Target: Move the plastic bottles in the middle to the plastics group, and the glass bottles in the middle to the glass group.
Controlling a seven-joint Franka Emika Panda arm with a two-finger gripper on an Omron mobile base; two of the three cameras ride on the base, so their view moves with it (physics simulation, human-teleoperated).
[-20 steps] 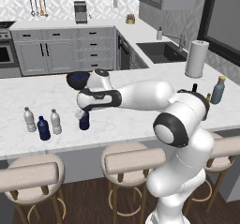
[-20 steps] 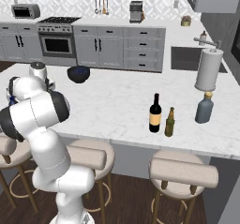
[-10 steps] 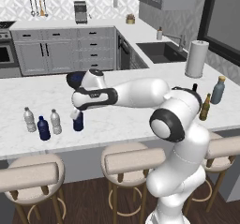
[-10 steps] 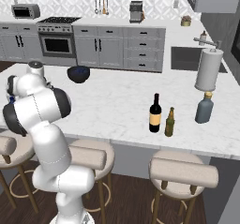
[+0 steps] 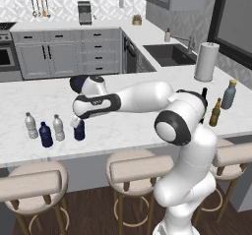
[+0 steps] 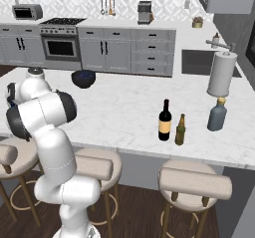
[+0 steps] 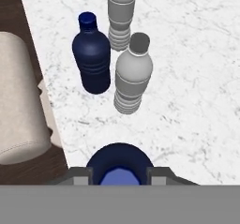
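One dark blue bottle (image 7: 119, 164) in the tool (image 7: 119, 175) near the counter edge (image 7: 44, 89).

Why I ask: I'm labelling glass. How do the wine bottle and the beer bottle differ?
The wine bottle is taller and wider than the beer bottle. It is black with a tan label; the beer bottle is amber-brown. Both stand upright, side by side on the counter.

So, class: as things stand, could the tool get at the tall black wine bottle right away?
Probably not yet. The tool is closed on a dark blue bottle beside the plastics group; the wine bottle stands unobstructed but far along the counter.
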